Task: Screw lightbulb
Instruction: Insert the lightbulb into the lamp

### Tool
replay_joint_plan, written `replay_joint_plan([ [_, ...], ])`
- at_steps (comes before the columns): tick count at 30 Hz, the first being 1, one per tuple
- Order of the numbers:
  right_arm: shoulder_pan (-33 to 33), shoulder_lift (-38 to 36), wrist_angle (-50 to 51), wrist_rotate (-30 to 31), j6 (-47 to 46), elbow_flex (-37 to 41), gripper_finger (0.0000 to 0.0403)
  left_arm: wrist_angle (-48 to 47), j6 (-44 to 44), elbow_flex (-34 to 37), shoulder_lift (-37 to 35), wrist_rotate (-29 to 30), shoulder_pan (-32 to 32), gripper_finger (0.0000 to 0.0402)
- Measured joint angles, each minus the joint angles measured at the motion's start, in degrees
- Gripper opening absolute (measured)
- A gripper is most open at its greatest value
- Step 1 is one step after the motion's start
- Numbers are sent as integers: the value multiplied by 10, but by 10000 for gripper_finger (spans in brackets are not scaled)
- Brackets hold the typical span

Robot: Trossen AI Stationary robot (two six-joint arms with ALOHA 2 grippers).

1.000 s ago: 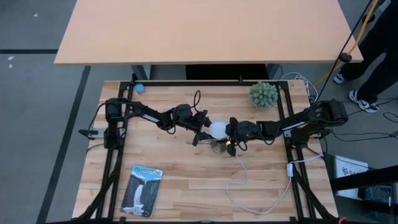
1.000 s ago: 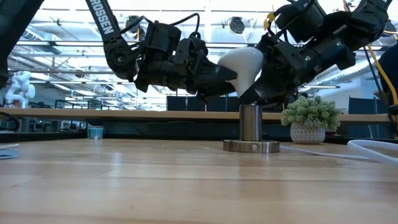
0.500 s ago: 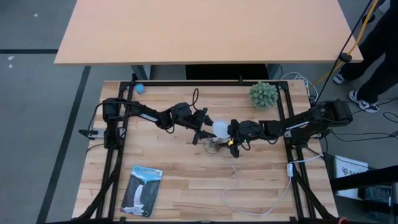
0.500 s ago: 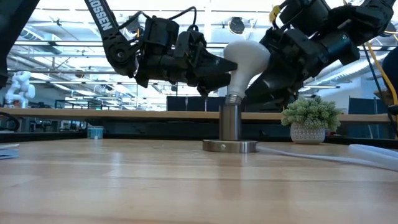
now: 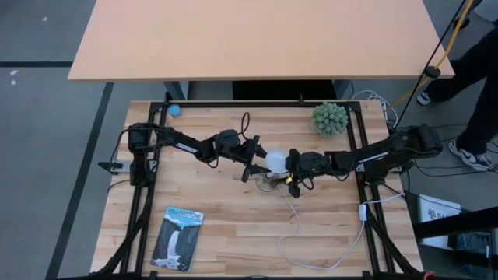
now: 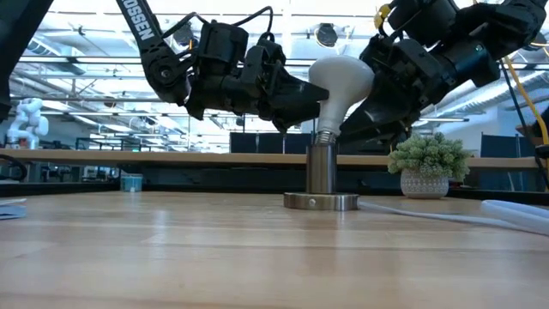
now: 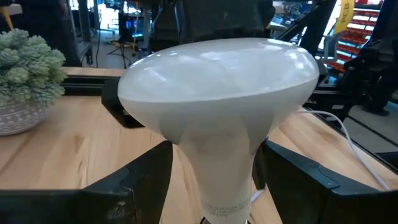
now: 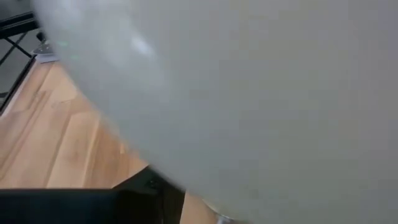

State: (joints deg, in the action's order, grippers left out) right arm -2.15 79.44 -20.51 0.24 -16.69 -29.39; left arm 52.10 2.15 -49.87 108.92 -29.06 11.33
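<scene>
The white lightbulb (image 6: 339, 73) stands a little tilted, globe up, with its silvery screw base (image 6: 323, 136) in the top of the metal socket post (image 6: 322, 167). The post's round foot (image 6: 322, 202) rests on the table. My left gripper (image 6: 300, 99) comes level from the table's left and is shut on the bulb's neck. My right gripper (image 6: 356, 120) comes slanting down from the right and sits against the bulb's cone under the globe. From above, the bulb (image 5: 274, 162) lies between the two grippers. My left gripper pinches the bulb's tapering neck (image 7: 193, 162) between its two fingers (image 7: 152, 171), one on each side, below the globe. The fingers come level from the table's left. The bulb stands nearly upright, its screw base in the socket. My right gripper is shut on the bulb's cone below the globe, slanting down from the table's right. One finger (image 8: 93, 202) lies against the white wall. The globe fills the wrist view and hides the other finger and the exact place of contact.
A white cord (image 5: 303, 225) runs from the socket toward the near right. A small potted plant (image 5: 330, 118) stands at the far right, and a blue packaging card (image 5: 177, 237) lies at the near left. A person's legs (image 5: 467, 117) show beyond the right edge.
The bulb has tipped a little toward the table's right, and its neck and screw base now show above the socket. The socket has slid a little toward the table's left along with it. Both arms have stayed close to where they were.
</scene>
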Motion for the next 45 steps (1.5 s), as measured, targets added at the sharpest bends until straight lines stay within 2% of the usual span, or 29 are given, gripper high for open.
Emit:
replay_joint_plan([
  [13,-24,-7,23,63,46,-5,130,-41,-15,0,1,0,2,245],
  [22,-49,-8,144,150,73,-67,130,-79,-87,0,1,44,-13,245],
  [31,-56,-8,152,169,73,-67,129,-80,-100,1,1,60,-24,245],
  [40,-56,-8,167,263,32,-67,129,-80,-101,1,1,60,-32,245],
  [45,-64,-8,131,245,67,-67,129,-80,-102,1,1,64,-32,245],
])
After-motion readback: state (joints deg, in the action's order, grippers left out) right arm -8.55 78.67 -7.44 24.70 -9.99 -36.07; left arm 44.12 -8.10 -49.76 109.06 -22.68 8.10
